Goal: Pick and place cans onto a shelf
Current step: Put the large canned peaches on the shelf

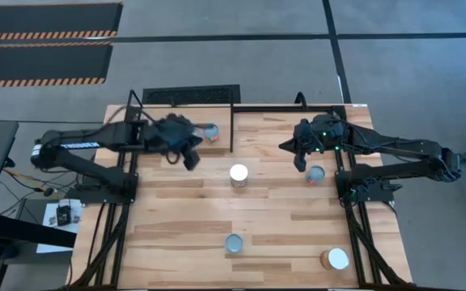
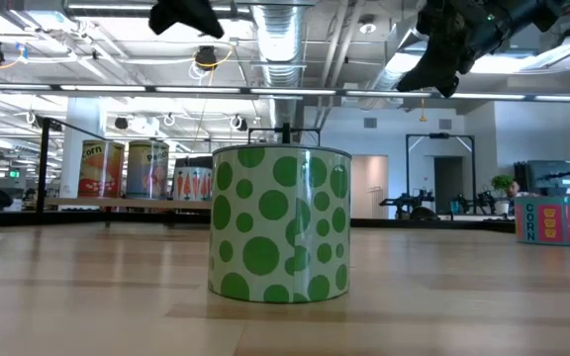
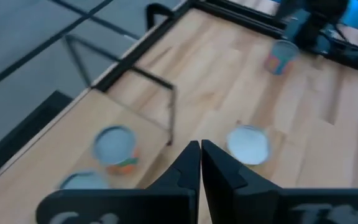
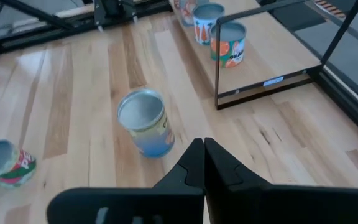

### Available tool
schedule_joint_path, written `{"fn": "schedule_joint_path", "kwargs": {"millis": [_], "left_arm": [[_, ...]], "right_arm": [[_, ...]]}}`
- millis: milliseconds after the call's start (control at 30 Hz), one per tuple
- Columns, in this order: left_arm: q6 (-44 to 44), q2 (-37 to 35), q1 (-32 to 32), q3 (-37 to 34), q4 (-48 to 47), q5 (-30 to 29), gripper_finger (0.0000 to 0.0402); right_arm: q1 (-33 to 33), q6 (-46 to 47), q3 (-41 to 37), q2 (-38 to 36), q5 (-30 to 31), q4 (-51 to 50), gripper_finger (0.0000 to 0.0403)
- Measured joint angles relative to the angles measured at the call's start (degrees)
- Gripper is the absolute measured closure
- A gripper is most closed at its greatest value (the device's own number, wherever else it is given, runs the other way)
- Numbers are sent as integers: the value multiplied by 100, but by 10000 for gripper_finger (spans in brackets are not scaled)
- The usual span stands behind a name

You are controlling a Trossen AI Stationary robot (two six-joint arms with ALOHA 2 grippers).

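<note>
Both grippers are empty, with jaws fully closed, fingers touching in each wrist view.

The left gripper [image 1: 188, 153] hangs above the counter [image 1: 176, 210] just in front of the shelf [image 1: 180, 121], at the shelf's open front edge. Cans already stand on the shelf; one with an orange label [image 1: 210, 133] sits at the shelf's right end, just beside the left gripper. Judged from this, the left arm has no can to carry and needs a new one.

Four cans remain on the counter, all upright with long axis vertical:
- white-top can [image 1: 239, 175], centre of the counter, between the two arms;
- blue can [image 1: 316, 175], just beside the right gripper [image 1: 299, 156];
- grey-top can [image 1: 234, 243], near the front edge, well apart from both grippers;
- front-right can [image 1: 337, 259], in the front right corner.

Deciding relation: the blue can lies directly below and slightly outboard of the right gripper, so the right arm is the nearer one to it. The white-top can lies diagonally forward and to the right of the left gripper and is the left arm's nearest candidate.

Either arm must first open its jaws, then descend vertically over the can's round top so the fingers straddle the side wall.
</note>
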Motion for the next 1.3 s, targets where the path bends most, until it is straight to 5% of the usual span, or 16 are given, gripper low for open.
{"fn": "schedule_joint_path", "kwargs": {"millis": [300, 600, 900, 1300], "left_arm": [[-353, 974, -848, -147, 1258, -6, 401], [-641, 1106, -971, -1538, 3945, 828, 401], [56, 1154, -510, -1670, 3308, 1444, 396], [1028, 1725, -407, -1594, 3552, 2027, 312]], "right_arm": [[348, -94, 0, 0, -142, -331, 391], [1114, 362, 0, 0, 291, -666, 391], [1683, 1743, 0, 213, 1395, -574, 391], [1858, 2514, -1, 1164, 1685, 876, 391]]}}
